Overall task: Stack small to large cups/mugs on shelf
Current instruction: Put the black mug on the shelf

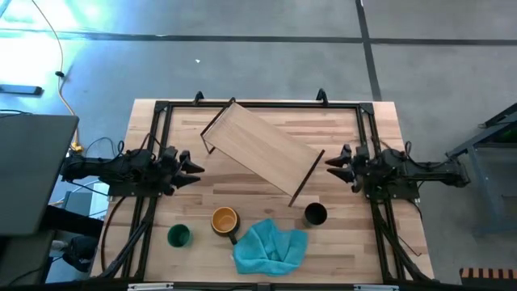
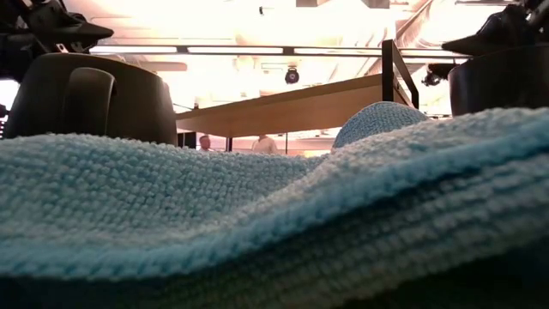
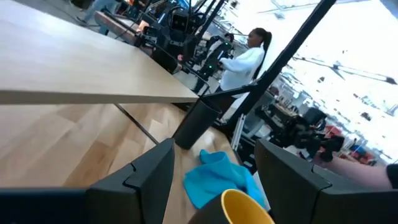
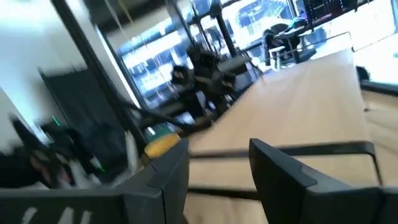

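The shelf (image 1: 262, 158), a light wooden board on thin black legs, stands slantwise in the middle of the table. Near the front edge stand the green cup (image 1: 178, 235), the yellow-orange mug (image 1: 224, 220) with its dark handle, and the black cup (image 1: 315, 213), each upright on its base. My left gripper (image 1: 194, 168) waits at the table's left side, open, pointing level toward the shelf. My right gripper (image 1: 333, 164) is moving at the right side, open, facing the shelf's right end. The left wrist view shows the black cup (image 3: 196, 124) and the mug's rim (image 3: 239, 208) beyond its fingers.
A teal-blue cloth (image 1: 271, 246) lies crumpled at the front between mug and black cup, filling the low view's foreground (image 2: 274, 215). Black rails (image 1: 258, 103) frame the tabletop. A person in white (image 3: 245, 59) stands in the room beyond. Bare wood lies between shelf and cups.
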{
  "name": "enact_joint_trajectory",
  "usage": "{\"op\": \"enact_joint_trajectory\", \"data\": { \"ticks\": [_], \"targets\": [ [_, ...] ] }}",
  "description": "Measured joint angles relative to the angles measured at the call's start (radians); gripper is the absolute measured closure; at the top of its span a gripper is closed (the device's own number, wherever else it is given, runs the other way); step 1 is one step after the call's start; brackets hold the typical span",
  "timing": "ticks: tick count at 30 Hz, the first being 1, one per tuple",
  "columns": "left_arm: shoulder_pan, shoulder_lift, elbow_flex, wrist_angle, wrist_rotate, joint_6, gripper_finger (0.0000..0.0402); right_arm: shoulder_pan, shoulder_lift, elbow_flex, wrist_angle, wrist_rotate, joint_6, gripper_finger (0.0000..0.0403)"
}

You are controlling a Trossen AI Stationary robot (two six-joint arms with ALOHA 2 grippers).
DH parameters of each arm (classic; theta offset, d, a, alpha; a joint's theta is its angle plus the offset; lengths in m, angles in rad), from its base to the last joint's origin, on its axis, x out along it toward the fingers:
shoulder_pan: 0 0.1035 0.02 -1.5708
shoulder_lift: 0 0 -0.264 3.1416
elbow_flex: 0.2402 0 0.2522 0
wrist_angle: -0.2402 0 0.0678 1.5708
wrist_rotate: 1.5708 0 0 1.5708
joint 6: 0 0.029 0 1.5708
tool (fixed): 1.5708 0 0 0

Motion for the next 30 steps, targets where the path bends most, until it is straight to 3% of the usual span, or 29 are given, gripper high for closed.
{"op": "enact_joint_trajectory", "data": {
  "ticks": [13,18,30],
  "targets": [
    [0.000,0.000,0.000,0.000,0.023,-0.249,0.0190,0.000,0.000,0.000,0.226,0.011,0.245,0.0245],
    [0.000,0.000,0.000,0.060,0.023,-0.314,0.0190,0.000,0.000,0.000,0.293,0.021,0.418,0.0245],
    [0.000,0.000,0.000,0.134,0.023,-0.338,0.0190,0.000,0.000,0.000,0.313,-0.062,0.427,0.0245]
  ]
}}
